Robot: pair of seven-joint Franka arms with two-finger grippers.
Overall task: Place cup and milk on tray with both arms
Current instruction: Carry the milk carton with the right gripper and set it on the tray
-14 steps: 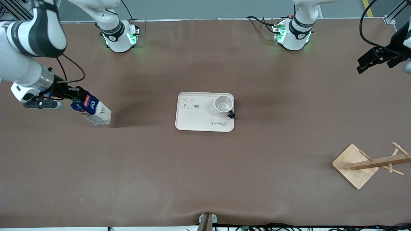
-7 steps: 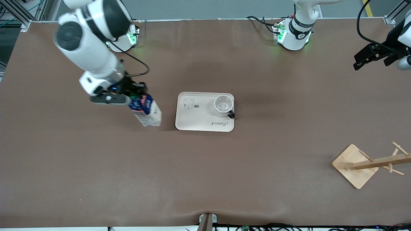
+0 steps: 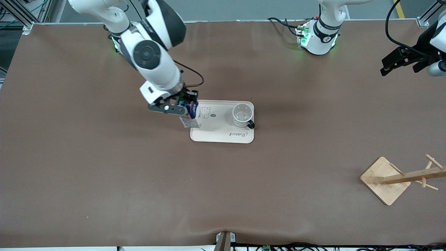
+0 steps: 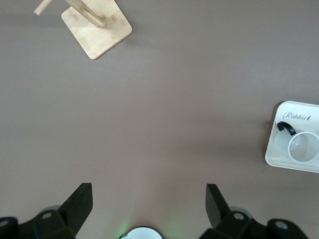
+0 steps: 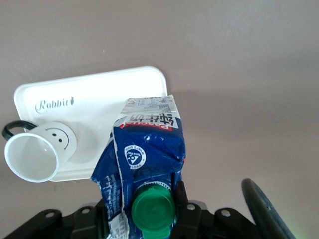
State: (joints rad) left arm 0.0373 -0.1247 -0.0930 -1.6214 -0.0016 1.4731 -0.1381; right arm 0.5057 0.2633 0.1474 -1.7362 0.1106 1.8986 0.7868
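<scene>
We are observing the right gripper (image 3: 187, 104) clamping the milk (image 3: 191, 115) by its top, fingers pressing into the crumpled gable just beside the green cap (image 5: 153, 208), and holding the carton in the air over the edge of the tray (image 3: 216, 134) that faces the right arm's end of the table. The tray is lying at the middle of the table, well apart from every edge. The cup (image 3: 243, 114) is standing upright on the tray at the end toward the left arm, its black handle (image 3: 250, 124) pointing toward the front camera's edge. The left gripper (image 3: 400, 62) is waiting in the air at the left arm's end of the table, its fingers (image 4: 79, 201) spread wide and holding nothing. A wooden rack (image 3: 386, 179) is standing near the table corner nearest the front camera at that same end.
</scene>
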